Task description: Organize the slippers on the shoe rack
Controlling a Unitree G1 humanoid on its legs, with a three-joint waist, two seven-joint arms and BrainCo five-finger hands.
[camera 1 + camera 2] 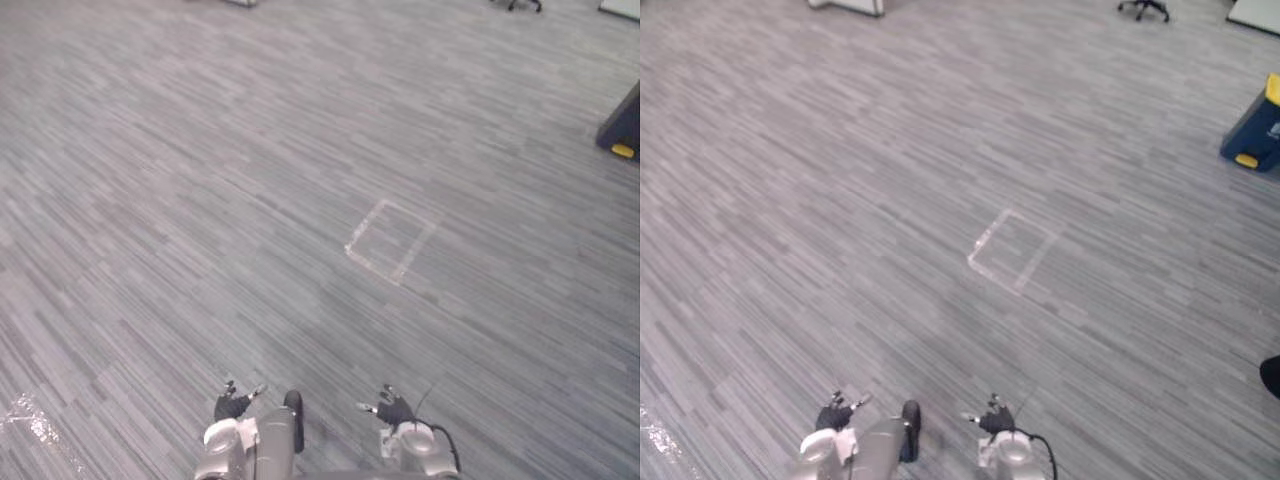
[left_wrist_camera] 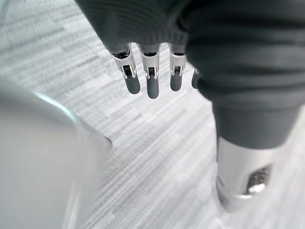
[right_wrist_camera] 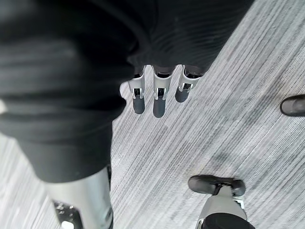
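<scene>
While hanging empty, left robot hand (image 1: 232, 405) and right robot hand (image 1: 393, 410) show straight fingers (image 2: 152, 87).

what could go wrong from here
1. The head views face carpet and a tape square, with the left hand and right hand hanging open: the robot may wander off searching.
2. A dark shape at the right edge, maybe a shoe, could be stepped on.
3. Turning right, it might bump the blue object.

Blue-and-yellow object (image 1: 1252, 128) partly off-frame
</scene>
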